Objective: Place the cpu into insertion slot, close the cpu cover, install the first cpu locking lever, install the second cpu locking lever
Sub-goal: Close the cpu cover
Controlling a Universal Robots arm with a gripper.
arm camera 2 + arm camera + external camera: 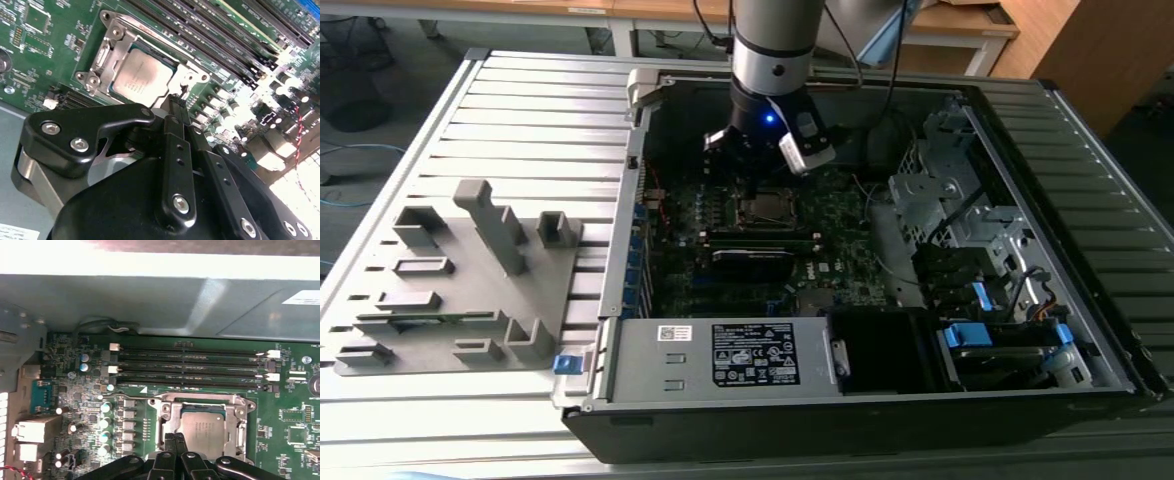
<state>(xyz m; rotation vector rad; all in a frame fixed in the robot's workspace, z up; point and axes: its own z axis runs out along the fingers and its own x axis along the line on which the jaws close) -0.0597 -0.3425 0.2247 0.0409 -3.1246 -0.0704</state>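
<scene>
The cpu [141, 75] [202, 429], a silvery-grey square chip, lies flat in the insertion slot [92, 80] [165, 412] on the green board. The cpu cover [120, 44] [205, 402] lies down around it, and the chip shows through its window. A thin metal rod [131, 397] runs out from one side of the socket. My gripper [175, 106] [174, 438] is shut with its black fingers pressed together. Its tips are at the socket's edge, beside the chip. In the exterior view the gripper [762, 168] hangs just above the socket [766, 208] inside the open computer case.
Long black memory slots [190, 365] [215, 35] run beside the socket. A grey power supply box [720, 355] fills the case's near end. A drive cage [961, 210] stands at the exterior view's right. A grey fixture block [467, 280] sits on the slatted table at the exterior view's left.
</scene>
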